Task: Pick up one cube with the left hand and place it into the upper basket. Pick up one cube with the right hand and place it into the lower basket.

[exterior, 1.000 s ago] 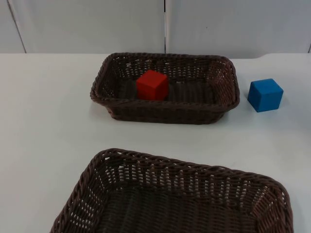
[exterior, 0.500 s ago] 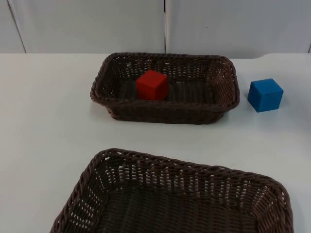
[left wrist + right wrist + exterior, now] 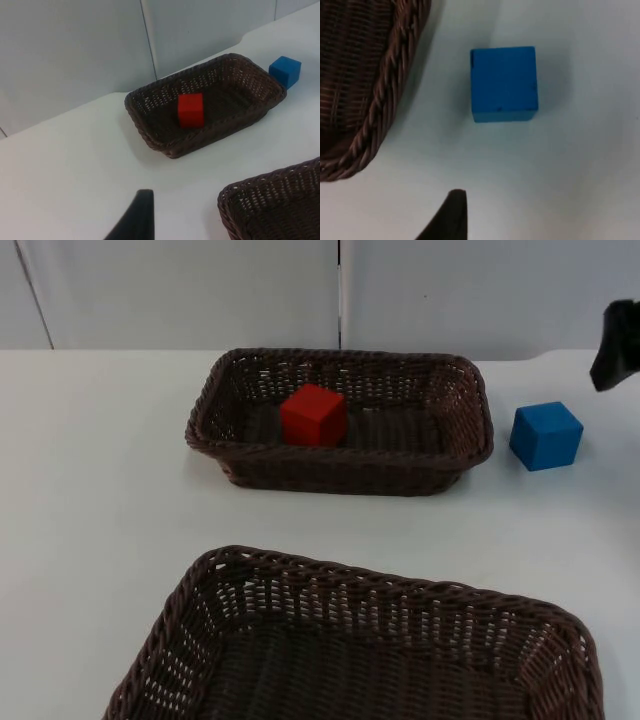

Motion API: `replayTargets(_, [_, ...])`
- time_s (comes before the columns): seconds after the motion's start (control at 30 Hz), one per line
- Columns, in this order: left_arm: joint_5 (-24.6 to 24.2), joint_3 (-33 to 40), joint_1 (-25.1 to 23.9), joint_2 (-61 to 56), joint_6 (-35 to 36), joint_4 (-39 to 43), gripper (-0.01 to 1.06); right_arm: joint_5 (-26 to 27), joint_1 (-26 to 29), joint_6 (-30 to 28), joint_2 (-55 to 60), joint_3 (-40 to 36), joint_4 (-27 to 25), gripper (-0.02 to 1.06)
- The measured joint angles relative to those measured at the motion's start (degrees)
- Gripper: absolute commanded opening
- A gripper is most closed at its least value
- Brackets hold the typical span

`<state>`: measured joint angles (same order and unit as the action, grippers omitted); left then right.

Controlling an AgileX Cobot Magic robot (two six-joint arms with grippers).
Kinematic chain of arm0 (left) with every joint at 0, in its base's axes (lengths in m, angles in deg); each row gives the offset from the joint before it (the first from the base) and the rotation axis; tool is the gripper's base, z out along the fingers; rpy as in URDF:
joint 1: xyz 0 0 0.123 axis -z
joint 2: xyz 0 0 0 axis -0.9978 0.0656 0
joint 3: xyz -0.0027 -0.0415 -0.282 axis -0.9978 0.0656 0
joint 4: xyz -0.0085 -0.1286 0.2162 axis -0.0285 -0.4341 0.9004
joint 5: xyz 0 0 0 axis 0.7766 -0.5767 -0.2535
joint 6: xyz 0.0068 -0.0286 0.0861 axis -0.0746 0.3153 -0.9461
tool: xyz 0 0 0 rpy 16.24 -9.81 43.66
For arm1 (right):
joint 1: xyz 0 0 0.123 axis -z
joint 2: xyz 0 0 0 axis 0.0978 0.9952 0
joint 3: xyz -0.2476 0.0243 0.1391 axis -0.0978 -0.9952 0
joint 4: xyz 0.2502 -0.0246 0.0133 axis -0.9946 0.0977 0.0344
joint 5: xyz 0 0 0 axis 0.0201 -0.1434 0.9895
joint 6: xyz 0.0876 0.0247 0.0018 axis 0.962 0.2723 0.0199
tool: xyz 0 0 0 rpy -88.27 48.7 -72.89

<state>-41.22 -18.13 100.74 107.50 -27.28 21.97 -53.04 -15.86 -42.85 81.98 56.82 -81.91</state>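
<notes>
A red cube lies inside the upper brown wicker basket. To the right of that basket, a blue cube sits on the white table. The lower basket stands at the front with nothing in it. My right gripper hangs at the right edge, above and just behind the blue cube, apart from it. My left gripper waits high over the table's left side, far from both baskets.
The upper basket's rim runs close beside the blue cube. The grey partition wall closes the table's far edge. Bare white table lies left of both baskets and between them.
My right gripper has come into the top view at the right edge, above the blue cube. The cubes and baskets have not moved.
</notes>
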Motion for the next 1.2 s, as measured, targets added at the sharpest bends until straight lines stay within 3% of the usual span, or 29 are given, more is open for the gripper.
replayTargets(0.77, [0.0,0.0,0.0,0.0,0.0,0.5,1.05,22.3,-2.3,-2.6,13.0,0.1,0.0,1.05])
replayTargets(1.2, [0.0,0.0,0.0,0.0,0.0,0.5,1.05,29.0,-2.3,-2.6,18.2,0.1,0.0,1.05])
